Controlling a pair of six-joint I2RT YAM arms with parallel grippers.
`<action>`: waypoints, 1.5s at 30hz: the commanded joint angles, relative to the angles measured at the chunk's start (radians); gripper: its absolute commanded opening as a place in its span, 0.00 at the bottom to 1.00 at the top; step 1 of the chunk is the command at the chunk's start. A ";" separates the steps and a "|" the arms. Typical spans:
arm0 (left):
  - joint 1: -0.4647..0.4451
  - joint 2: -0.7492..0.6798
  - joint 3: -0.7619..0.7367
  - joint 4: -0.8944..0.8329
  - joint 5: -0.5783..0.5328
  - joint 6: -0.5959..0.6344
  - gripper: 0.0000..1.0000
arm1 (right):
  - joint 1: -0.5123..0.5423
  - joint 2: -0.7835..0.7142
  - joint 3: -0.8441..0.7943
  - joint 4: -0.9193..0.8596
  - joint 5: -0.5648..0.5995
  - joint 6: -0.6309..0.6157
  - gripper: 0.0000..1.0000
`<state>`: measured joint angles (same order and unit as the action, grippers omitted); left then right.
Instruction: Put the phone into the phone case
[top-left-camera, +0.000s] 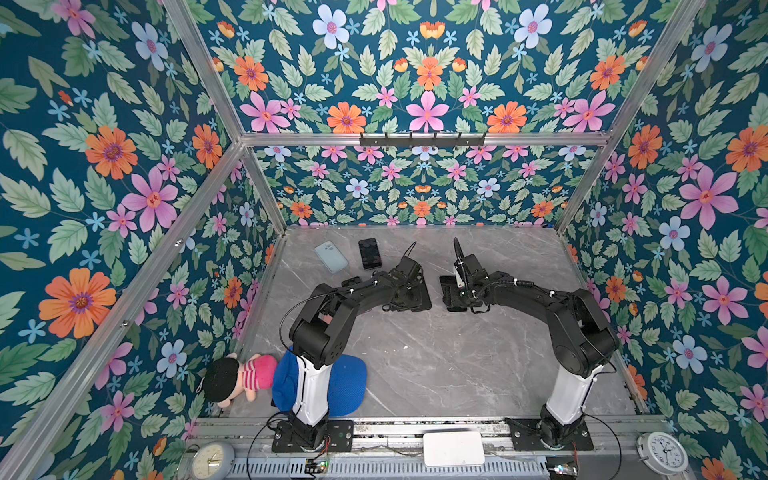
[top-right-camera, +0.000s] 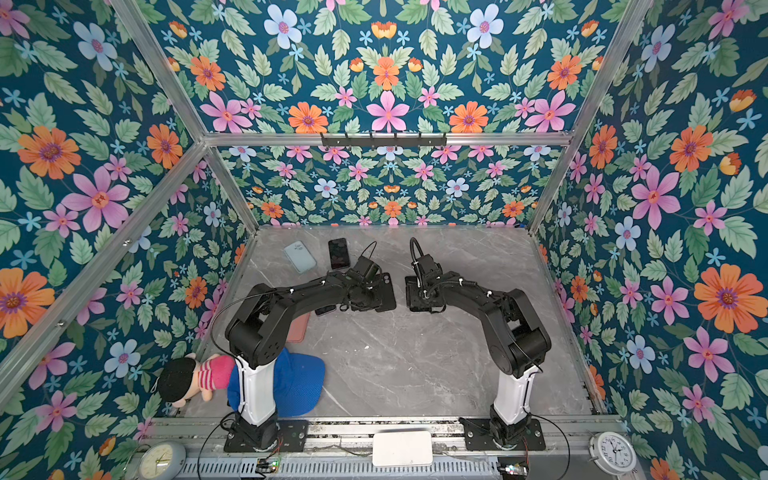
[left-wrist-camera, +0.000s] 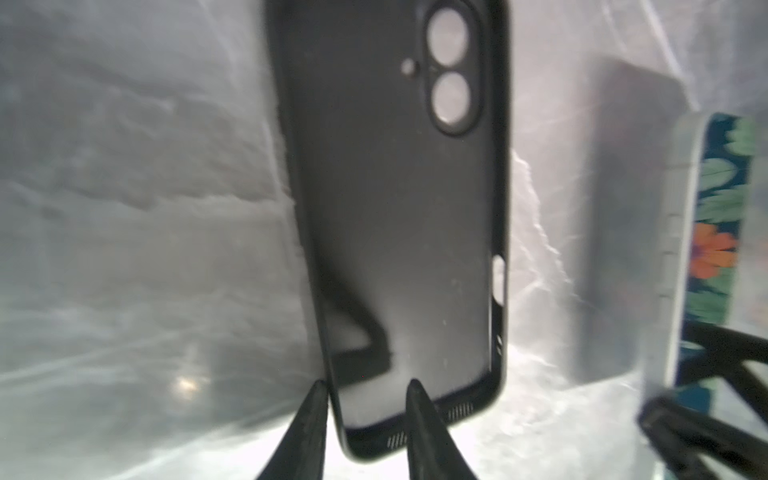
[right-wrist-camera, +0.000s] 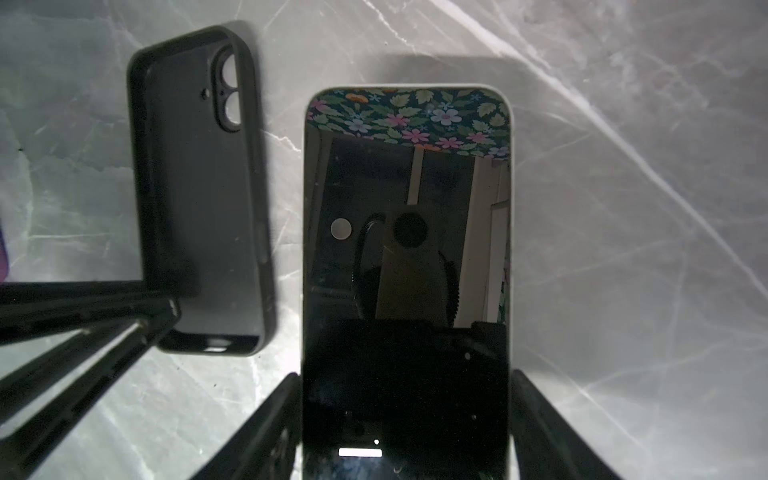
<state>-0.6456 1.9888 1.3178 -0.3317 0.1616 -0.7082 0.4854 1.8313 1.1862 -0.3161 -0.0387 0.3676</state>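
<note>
The black phone case (right-wrist-camera: 199, 187) lies hollow side up on the grey marble table (top-left-camera: 457, 365), seen close in the left wrist view (left-wrist-camera: 399, 216). My left gripper (left-wrist-camera: 368, 390) stands open astride the case's bottom corner. One finger is outside the side wall and one is over the inside. The phone (right-wrist-camera: 407, 270), with a dark screen and a white rim, is beside the case on its right. My right gripper (right-wrist-camera: 405, 376) is shut on the phone's two long sides. In both top views the two grippers face each other at mid table, left (top-left-camera: 409, 286) and right (top-left-camera: 459, 291).
A light blue case (top-left-camera: 331, 256) and a second black phone (top-left-camera: 369, 253) lie at the back left. A pink case (top-right-camera: 300, 326) shows under the left arm. A doll (top-left-camera: 237, 376) and a blue cap (top-left-camera: 349, 384) sit by the left arm's base. Floral walls enclose the table.
</note>
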 joint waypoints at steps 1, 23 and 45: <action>-0.007 -0.010 -0.010 0.063 0.057 -0.042 0.34 | 0.001 -0.017 -0.011 0.060 -0.017 -0.003 0.56; 0.175 -0.113 -0.135 0.321 0.461 0.040 0.46 | 0.072 -0.044 -0.095 0.175 0.000 -0.082 0.55; 0.198 0.019 -0.108 0.538 0.613 -0.034 0.54 | 0.107 -0.095 -0.132 0.219 -0.053 -0.094 0.55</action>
<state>-0.4515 2.0006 1.2083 0.1574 0.7486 -0.7300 0.5880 1.7420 1.0470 -0.1364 -0.0765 0.2848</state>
